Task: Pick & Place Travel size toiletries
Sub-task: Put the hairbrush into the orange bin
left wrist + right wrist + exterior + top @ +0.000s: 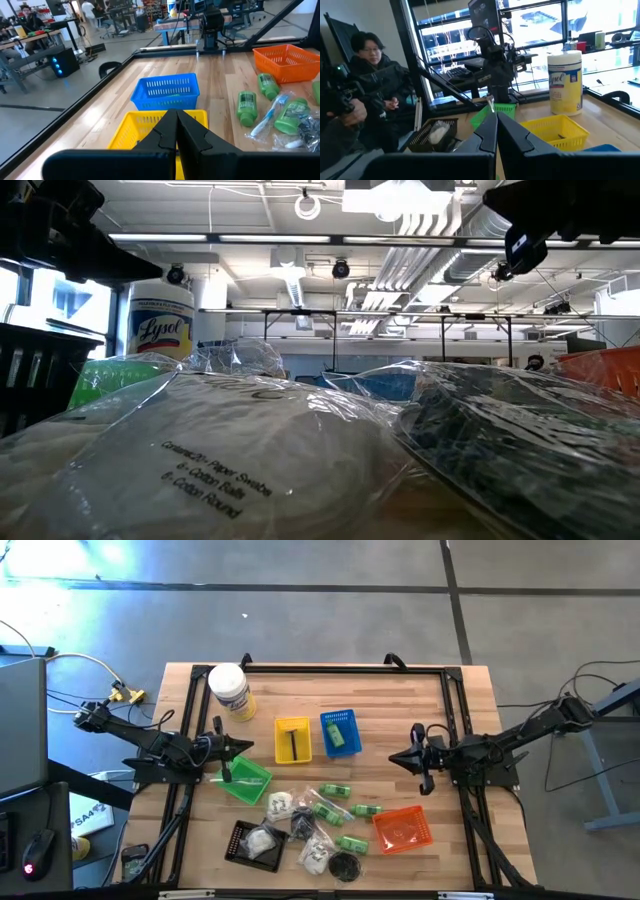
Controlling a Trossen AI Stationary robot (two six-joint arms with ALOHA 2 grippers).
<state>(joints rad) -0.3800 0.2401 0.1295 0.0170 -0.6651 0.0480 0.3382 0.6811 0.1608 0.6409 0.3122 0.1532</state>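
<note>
With a few toiletries already being held by the yellow basket [292, 739], blue basket [339, 732] and green basket [245, 781], most green bottles [336, 791] and packets [316, 855] are being left on the tabletop [400, 700], both grippers' jaws being kept closed, empty.

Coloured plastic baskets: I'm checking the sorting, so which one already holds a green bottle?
The blue plastic basket: a green bottle lies inside. The yellow basket holds a dark piece instead.

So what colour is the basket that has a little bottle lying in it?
Blue, seen best in the high view.
</note>
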